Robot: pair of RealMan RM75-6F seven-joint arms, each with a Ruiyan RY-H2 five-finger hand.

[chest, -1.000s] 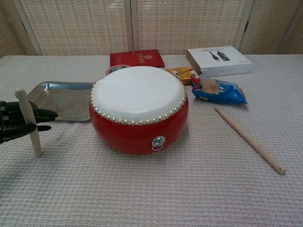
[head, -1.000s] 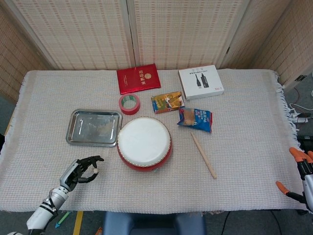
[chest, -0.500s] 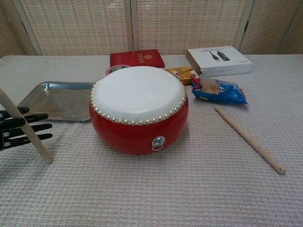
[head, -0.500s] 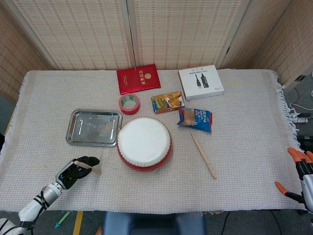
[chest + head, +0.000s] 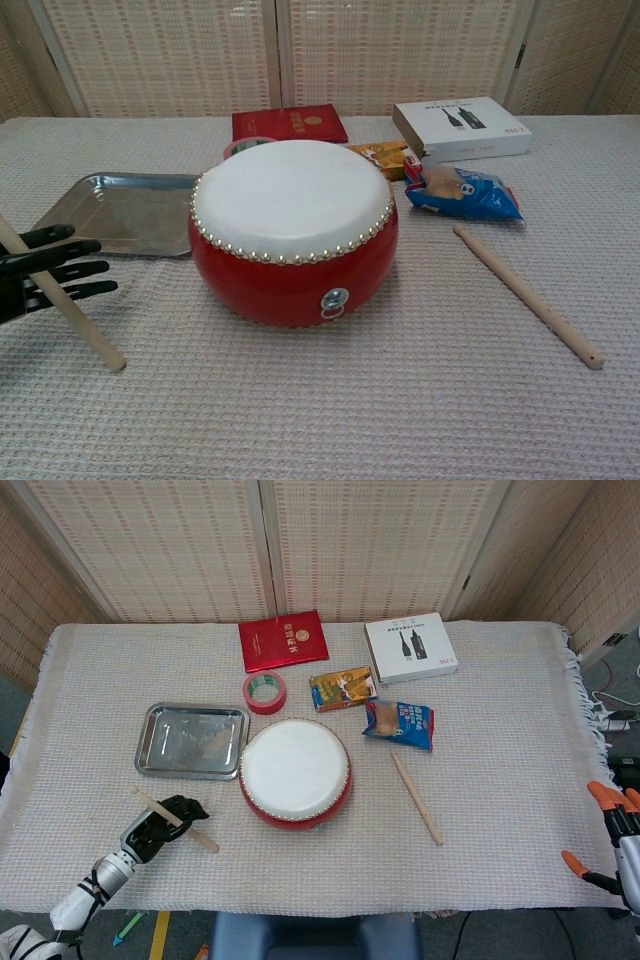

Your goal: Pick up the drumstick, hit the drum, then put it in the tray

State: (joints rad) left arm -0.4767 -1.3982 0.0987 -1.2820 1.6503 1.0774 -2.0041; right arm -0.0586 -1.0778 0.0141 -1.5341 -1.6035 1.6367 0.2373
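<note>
Since earlier frame, pale wooden drumstick tilted lower, tip now near cloth. Black left hand, fingers nearly straight, thumb holding stick mid-shaft, sits left of red white-topped drum, below empty steel tray. Second wooden stick lies right of drum. Right hand, orange-tipped fingers spread, holding nothing, at table's right edge.

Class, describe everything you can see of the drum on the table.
The drum is round and squat, with a plain white skin on top and a glossy red body. Pale studs ring the skin's edge, and a small metal ring hangs on the near side. It stands upright on the woven cloth, right beside the tray. No hand or stick touches it.
</note>
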